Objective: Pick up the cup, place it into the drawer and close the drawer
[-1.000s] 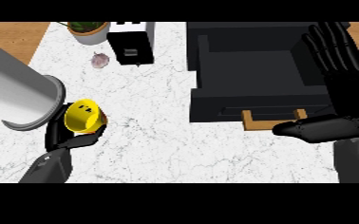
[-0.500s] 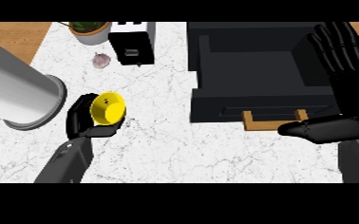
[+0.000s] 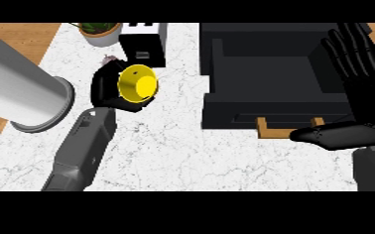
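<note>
Cup, yellow: we recorded it in our left hand, fingers curled round it, above the worktop between its left edge and the drawer. Its mouth was turned toward the camera. Half a second earlier it had sat lower and further left; it had since moved up and right, closer to the drawer, so we judged the carry to be under way, with placing and closing still to do.

Drawer, black: open, at the worktop's right side, wooden handle at its front.

Right hand: open, fingers up, by the drawer's right wall.

Grey cylinder: left edge. Potted plant and a black box: far edge. A small object behind the left hand was too hidden to identify.
</note>
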Available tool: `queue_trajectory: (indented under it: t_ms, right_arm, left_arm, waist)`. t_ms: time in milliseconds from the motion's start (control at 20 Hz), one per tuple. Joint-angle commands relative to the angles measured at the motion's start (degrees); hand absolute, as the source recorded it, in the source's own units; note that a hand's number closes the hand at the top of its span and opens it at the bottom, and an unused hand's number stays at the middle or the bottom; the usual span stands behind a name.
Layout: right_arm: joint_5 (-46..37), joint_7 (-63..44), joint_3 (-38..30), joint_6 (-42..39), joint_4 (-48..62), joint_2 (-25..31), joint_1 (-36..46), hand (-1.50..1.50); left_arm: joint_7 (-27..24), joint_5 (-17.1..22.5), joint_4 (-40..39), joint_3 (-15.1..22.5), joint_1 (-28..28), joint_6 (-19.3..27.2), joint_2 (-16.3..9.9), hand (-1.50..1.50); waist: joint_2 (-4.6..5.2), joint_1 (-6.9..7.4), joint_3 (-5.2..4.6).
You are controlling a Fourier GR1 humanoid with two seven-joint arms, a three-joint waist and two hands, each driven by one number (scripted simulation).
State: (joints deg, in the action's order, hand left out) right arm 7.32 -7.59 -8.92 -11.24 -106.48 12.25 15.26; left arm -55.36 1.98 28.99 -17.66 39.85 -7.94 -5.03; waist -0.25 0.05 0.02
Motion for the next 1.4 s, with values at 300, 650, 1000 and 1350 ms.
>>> queue_trajectory:
  t_ms: [300, 650, 1000, 1350]
  right_arm:
    - [-2.81, -0.91, 2.37, 1.88, -2.23, -1.75, -1.52, -1.50]
    - [-1.63, 1.94, 0.57, 0.64, 0.24, -0.96, -0.79, -1.50]
    - [-2.37, 4.35, 0.33, 0.00, 4.02, -0.47, 0.81, -1.50]
    - [0.15, 2.85, 0.29, -1.67, 3.63, 0.20, 2.51, -1.50]
  left_arm:
    - [20.97, 2.56, 14.49, 9.13, 12.28, 6.84, 4.95, 1.50]
    - [33.08, 6.21, 16.37, 16.90, 23.70, 18.87, 5.01, 1.50]
    - [42.29, 10.34, 4.66, 23.65, 33.60, 27.59, 5.02, 1.50]
    - [41.74, 13.07, -8.11, 28.20, 38.55, 29.23, 5.03, 1.50]
  waist:
    - [-0.21, -0.13, 0.01]
    - [0.24, -1.15, 0.01]
    - [0.69, -2.54, 0.05]
    - [1.64, -6.06, 0.10]
